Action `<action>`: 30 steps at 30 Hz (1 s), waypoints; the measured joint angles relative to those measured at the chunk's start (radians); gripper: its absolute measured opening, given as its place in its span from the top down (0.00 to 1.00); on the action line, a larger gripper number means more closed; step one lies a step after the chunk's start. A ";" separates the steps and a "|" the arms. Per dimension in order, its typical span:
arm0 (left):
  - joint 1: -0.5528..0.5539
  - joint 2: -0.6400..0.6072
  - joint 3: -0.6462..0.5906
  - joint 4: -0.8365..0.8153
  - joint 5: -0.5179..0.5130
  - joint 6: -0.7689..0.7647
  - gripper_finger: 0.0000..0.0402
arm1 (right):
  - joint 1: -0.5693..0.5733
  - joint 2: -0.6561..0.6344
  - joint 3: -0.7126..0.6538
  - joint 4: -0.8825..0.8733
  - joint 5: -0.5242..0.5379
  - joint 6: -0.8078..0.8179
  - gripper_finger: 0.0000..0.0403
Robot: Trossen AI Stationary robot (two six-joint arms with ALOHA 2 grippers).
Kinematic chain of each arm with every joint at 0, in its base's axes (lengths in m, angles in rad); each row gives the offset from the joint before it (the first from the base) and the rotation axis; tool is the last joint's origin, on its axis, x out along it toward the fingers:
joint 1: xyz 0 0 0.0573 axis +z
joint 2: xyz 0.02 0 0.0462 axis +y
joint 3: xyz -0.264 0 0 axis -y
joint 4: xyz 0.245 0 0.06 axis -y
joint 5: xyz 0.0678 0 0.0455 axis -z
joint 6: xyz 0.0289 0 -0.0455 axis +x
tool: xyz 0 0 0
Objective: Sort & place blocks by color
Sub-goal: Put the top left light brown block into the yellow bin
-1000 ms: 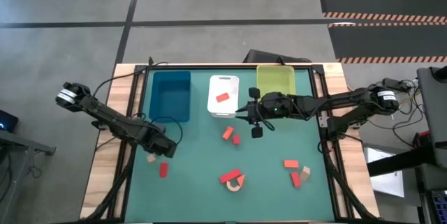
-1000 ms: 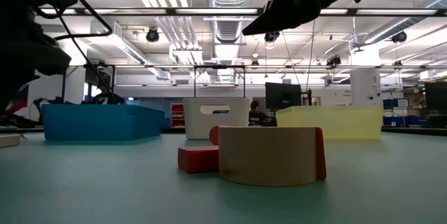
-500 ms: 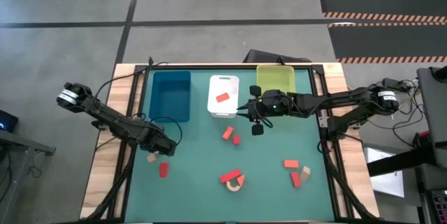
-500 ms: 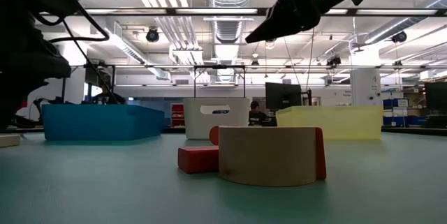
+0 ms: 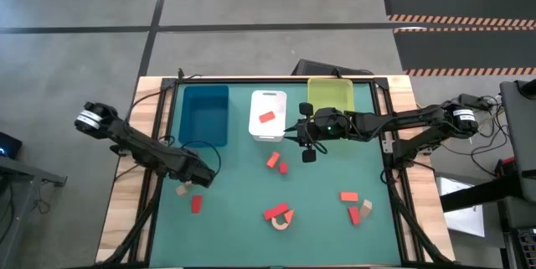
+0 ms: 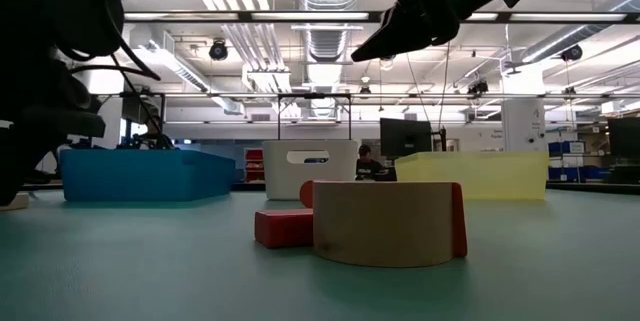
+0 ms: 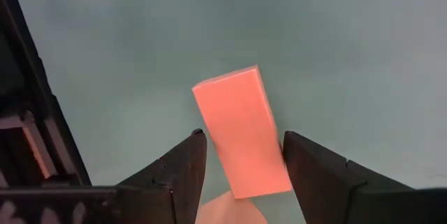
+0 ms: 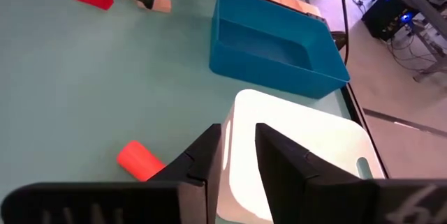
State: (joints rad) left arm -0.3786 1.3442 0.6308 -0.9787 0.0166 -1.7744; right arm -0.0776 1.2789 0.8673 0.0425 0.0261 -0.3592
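Observation:
My left gripper (image 5: 198, 178) hovers open near the table's left edge. Through its gap a red brick (image 7: 241, 137) shows flat on the mat, a tan block (image 7: 230, 208) just under the fingers. From above these are mostly hidden under the gripper. My right gripper (image 5: 307, 157) hangs above the mat beside the white tray (image 5: 268, 98), its fingers a narrow gap apart with nothing between them (image 8: 237, 158). One red block (image 5: 267, 117) lies in that tray. More red and tan blocks are scattered on the mat.
Blue tray (image 5: 205, 93), white tray and yellow-green tray (image 5: 330, 85) stand along the far edge. Two red blocks (image 5: 277, 162) lie mid-table. A tan arch (image 6: 385, 223) with a red brick (image 5: 275, 212) lies near the front. Three blocks (image 5: 356, 206) lie at the near right.
My left arm has shifted a little over the blocks near the left edge. The blocks on the mat lie where they did.

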 joint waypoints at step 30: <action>-0.004 0.061 0.069 -0.070 -0.059 0.192 0.72 | 0.001 0.000 -0.011 0.000 -0.009 0.094 0.84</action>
State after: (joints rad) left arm -0.3828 1.4055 0.6998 -1.0488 -0.0422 -1.5820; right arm -0.0769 1.2785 0.8562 0.0423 0.0174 -0.2655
